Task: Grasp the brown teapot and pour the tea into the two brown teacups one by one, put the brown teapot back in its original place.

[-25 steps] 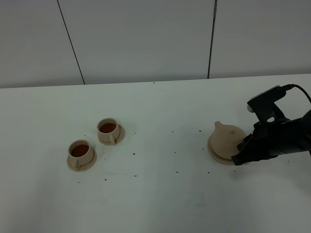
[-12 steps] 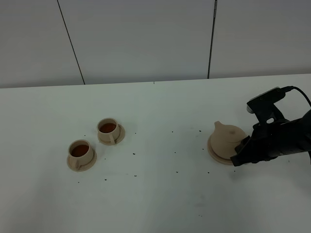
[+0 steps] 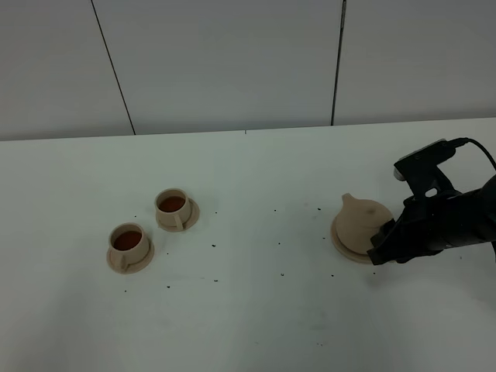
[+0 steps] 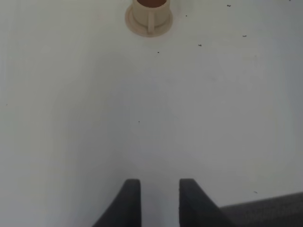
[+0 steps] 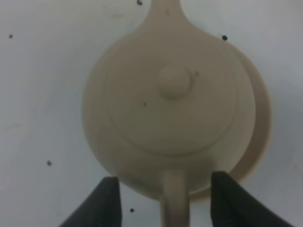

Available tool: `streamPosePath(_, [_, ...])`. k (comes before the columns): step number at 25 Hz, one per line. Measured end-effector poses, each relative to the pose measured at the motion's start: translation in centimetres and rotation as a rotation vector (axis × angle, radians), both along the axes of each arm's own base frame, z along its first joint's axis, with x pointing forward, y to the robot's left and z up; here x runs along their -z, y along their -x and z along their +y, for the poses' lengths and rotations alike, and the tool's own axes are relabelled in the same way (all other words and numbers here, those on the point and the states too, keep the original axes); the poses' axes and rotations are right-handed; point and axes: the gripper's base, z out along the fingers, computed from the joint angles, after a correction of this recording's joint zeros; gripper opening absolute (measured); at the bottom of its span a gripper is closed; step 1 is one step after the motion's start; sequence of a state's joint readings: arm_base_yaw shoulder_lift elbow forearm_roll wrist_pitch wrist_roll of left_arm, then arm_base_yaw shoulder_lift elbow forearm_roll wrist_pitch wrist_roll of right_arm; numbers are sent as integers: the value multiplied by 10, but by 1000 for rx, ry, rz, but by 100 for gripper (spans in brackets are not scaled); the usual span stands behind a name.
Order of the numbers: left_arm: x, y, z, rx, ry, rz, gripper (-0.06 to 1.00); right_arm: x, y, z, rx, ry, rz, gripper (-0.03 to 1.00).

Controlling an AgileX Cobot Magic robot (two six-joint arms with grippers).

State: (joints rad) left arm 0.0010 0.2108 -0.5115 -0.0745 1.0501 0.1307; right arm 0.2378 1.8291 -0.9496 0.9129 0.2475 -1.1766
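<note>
The brown teapot [image 3: 359, 223] sits upright on its round plate [image 3: 342, 248] at the right of the table. In the right wrist view the teapot [image 5: 173, 109] fills the frame, with the plate's rim [image 5: 262, 124] showing beside it. My right gripper [image 3: 383, 246] [image 5: 164, 180] is open, one finger on each side of the loop handle [image 5: 174, 201], not touching it. Two brown teacups [image 3: 172, 207] [image 3: 129, 242] stand on saucers at the left, both holding dark tea. My left gripper [image 4: 160, 189] is open with a narrow gap, empty, over bare table; one cup [image 4: 148, 12] lies ahead of it.
The white table [image 3: 256, 310] is dotted with small dark specks. A grey panelled wall [image 3: 232, 62] runs along the far edge. The right arm's black body and cable [image 3: 449, 213] lie right of the teapot.
The right arm has shifted very slightly by the teapot's handle. The teapot stays on its plate and the cups have not moved.
</note>
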Motion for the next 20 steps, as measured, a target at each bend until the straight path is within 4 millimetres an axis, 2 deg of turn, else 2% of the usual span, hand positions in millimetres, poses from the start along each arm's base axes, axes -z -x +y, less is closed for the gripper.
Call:
streamPosePath(3, [0, 0, 0, 0, 0, 0, 27, -12, 1, -1, 4, -5, -37, 43])
streamPosePath(10, [0, 0, 0, 0, 0, 0, 27, -57, 7, -4, 18, -27, -178, 43])
streamPosePath(20, [0, 0, 0, 0, 0, 0, 27, -127, 30, -11, 116, -155, -347, 43])
